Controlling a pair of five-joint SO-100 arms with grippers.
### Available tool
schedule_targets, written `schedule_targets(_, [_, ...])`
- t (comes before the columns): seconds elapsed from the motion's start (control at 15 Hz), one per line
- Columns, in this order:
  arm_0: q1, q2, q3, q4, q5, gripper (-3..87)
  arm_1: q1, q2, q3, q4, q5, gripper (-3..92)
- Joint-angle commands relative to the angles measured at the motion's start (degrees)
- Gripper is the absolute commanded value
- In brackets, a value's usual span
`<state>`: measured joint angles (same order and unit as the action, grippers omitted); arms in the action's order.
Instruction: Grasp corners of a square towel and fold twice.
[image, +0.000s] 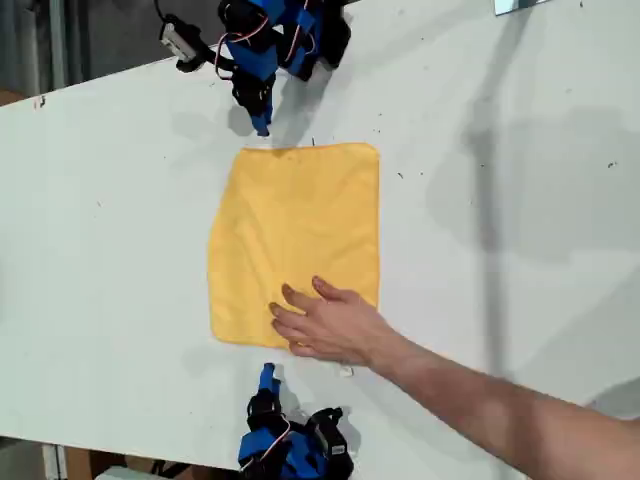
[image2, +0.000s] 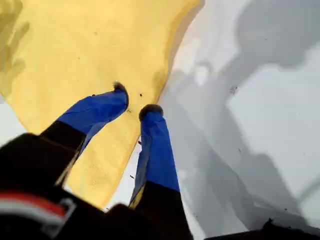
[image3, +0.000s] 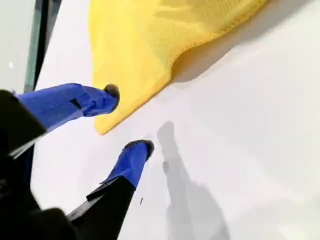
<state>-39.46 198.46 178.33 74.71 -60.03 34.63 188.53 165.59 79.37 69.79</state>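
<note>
Gaping end effectors (image2: 134, 101) (image3: 130, 117) (holding nothing) flank towel (image: 295, 235)

No text or label seems readable anywhere.

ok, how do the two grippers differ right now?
My first gripper has its jaws only narrowly apart; my second gripper is spread wider. My first gripper hangs over a side edge of the square towel; my second gripper is at a corner, with one tip over cloth and one over the bare table. Both have blue fingers, are open and hold nothing.
</note>
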Motion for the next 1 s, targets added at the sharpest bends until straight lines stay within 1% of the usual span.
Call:
schedule_targets(0.0, [0.7,0.35,0.18,0.09,0.26,12.1,5.71,-0.26,-1.41,1.05,-0.62,4.5])
schedule_targets(0.07, [0.7,0.35,0.18,0.09,0.26,12.1,5.27,-0.26,-2.72,2.64,-0.53,4.3])
schedule_targets(0.2, [0.7,0.35,0.18,0.09,0.26,12.1,5.19,-0.26,-1.76,1.49,-0.35,4.3])
schedule_targets(0.4, [0.7,0.35,0.18,0.09,0.26,12.1,1.41,-0.26,-0.53,-2.81,-0.09,3.9])
schedule_targets(0.47, [0.7,0.35,0.18,0.09,0.26,12.1,-0.62,-0.26,-0.35,-4.48,-0.09,0.6])
schedule_targets(0.53, [0.7,0.35,0.18,0.09,0.26,12.1,-2.11,-0.26,-0.53,-4.57,0.35,0.6])
schedule_targets(0.6, [0.7,0.35,0.18,0.09,0.26,12.1,-3.52,-0.26,-0.97,-4.48,0.44,3.7])
schedule_targets(0.67, [0.7,0.35,0.18,0.09,0.26,12.1,-4.66,-0.26,-1.14,-3.96,0.44,9.5])
schedule_targets(0.73, [0.7,0.35,0.18,0.09,0.26,12.1,-5.98,-0.26,-1.67,-3.25,0.44,11.7])
schedule_targets(0.87, [0.7,0.35,0.18,0.09,0.26,12.1,-11.6,0.18,-3.16,-3.34,1.05,12.6])
schedule_targets(0.93, [0.7,0.35,0.18,0.09,0.26,12.1,-13.1,0.18,-3.25,-4.13,3.25,6.7])
